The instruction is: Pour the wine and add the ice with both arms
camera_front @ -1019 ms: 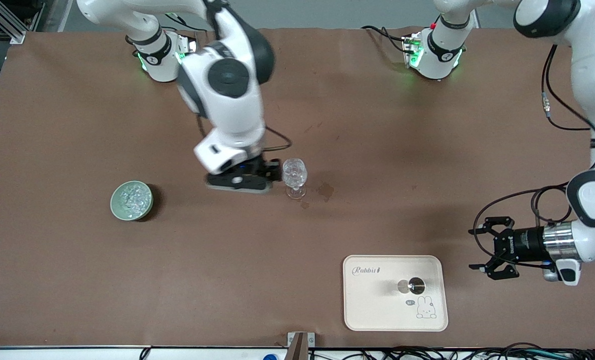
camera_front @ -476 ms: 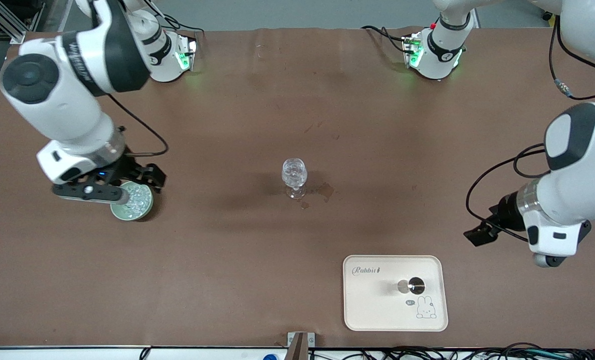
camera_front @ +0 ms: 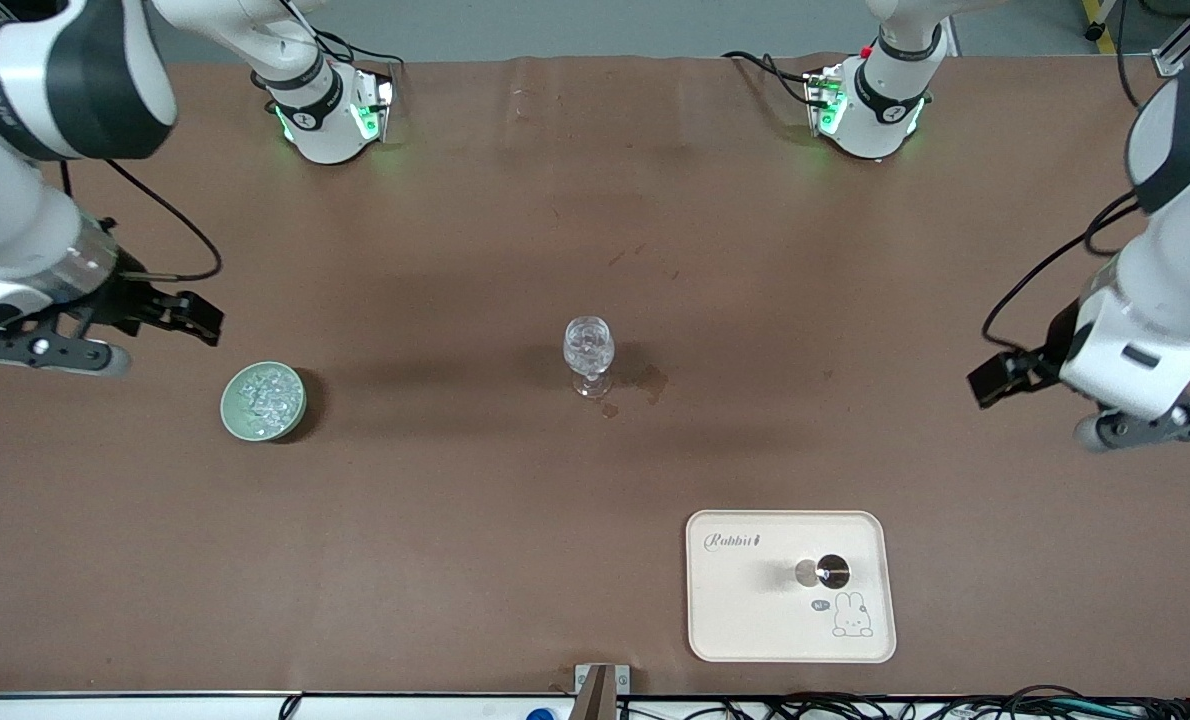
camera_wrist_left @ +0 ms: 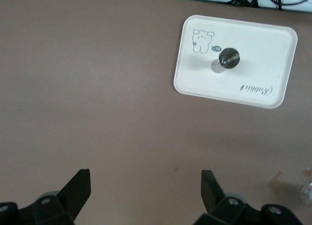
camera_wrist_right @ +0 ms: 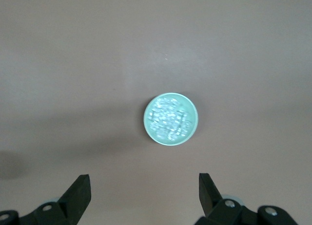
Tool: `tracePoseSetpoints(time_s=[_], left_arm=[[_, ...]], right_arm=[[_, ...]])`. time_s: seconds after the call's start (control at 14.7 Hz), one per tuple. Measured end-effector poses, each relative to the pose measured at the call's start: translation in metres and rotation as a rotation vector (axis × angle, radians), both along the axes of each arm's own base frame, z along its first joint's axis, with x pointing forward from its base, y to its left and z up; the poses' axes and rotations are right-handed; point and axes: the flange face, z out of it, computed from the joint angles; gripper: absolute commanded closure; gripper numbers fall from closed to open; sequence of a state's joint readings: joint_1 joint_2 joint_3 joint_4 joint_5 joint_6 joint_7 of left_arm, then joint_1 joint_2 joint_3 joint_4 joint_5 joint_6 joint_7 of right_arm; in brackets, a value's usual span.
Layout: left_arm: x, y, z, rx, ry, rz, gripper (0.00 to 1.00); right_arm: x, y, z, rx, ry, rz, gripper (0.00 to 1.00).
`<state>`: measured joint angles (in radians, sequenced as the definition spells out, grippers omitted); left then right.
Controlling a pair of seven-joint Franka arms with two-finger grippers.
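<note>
Clear, whitish chunks of ice (camera_front: 263,398) fill the pale green round bowl (camera_front: 227,410), which sits on the brown table covering (camera_front: 455,520) toward the right arm's end. More glassy pieces seem to sit in the small clear stemmed glass (camera_front: 588,352) at the table's centre, with a dark wet stain (camera_front: 651,380) just beside its foot at about three o'clock.

A second ago we had the right gripper (camera_front: 115,330) right beside the glass; half a second ago it was over the bowl; now it hangs over bare table at roughly ten o'clock from the bowl, near the table's edge. Its fingers (camera_wrist_right: 80,193) are spread wide with nothing between them, and its wrist view looks straight down on the bowl.

The left gripper (camera_wrist_left: 145,188) has also pulled up and away toward the left arm's end; its fingers (camera_wrist_left: 78,186) stand wide apart and empty too. From the glass, the cream rectangular tray with a rabbit drawing (camera_front: 735,620) lies at about five o'clock, nearer the front camera, carrying a small dark round stopper-like piece (camera_front: 832,570).

We judge that both arms are retreating to rest, so the ice step looks finished. We see no bottle anywhere, and cannot tell whether the glass holds wine.
</note>
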<state>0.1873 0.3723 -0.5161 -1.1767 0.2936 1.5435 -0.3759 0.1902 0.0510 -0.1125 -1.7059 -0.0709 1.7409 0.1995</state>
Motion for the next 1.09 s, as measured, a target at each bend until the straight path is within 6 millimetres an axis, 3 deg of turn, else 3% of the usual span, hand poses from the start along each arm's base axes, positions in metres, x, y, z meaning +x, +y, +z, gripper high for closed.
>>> tracePoseSetpoints(time_s=[0.14,0.34,0.54,0.75,0.88,1.09], left_arm=[[-0.022,0.012,0.02,-0.008,0.018,-0.044,0.0],[-0.063,0.027,0.037,-0.04,0.046,-0.101,0.0],[-0.103,0.034,0.041,-0.044,0.06,-0.113,0.0],[-0.135,0.031,0.037,-0.033,0.054,-0.12,0.0],[-0.146,0.033,0.037,-0.042,0.053,-0.116,0.0],[-0.147,0.035,0.037,-0.057,0.048,-0.11,0.0]], right_arm=[[-0.013,-0.03,0.006,0.006,0.003,0.019,0.02],[-0.03,-0.057,0.015,0.013,0.012,0.048,0.02],[-0.039,-0.075,0.025,0.018,0.022,0.081,0.01],[-0.045,-0.083,0.05,0.019,0.028,0.092,0.01],[-0.048,-0.083,0.074,0.018,0.018,0.094,0.0],[-0.05,-0.083,0.101,0.015,-0.011,0.11,0.0]])
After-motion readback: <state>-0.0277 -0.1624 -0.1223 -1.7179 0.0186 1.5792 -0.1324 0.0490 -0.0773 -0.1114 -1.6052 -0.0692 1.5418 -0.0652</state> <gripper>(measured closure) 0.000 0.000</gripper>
